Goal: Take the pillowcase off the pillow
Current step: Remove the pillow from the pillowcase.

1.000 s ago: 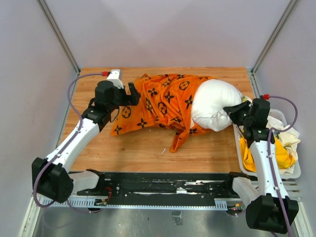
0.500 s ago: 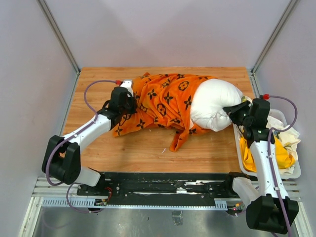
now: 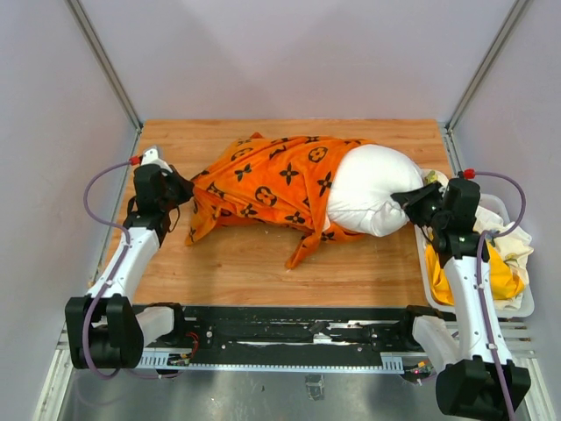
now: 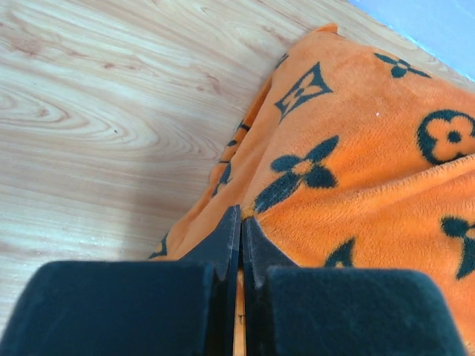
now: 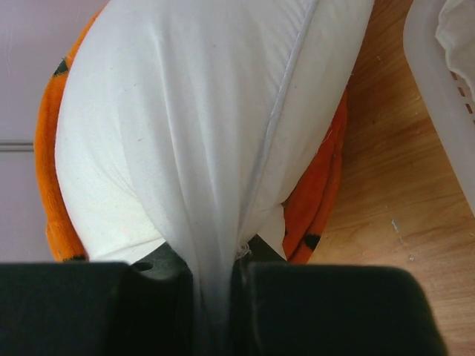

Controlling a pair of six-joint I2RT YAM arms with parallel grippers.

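Pinching: left gripper (image 4: 239, 216) on one pillowcase (image 3: 272, 180) | right gripper (image 5: 215, 256) on one pillow (image 3: 368, 189)

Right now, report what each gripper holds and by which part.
The left gripper pinches the pillowcase at the edge of its left end. The right gripper pinches the pillow by a fold at its exposed right end.

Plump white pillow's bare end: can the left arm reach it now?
Probably not: left gripper is shut on the orange monogram fabric pillowcase at its opposite end; right gripper pinches the pillow there.
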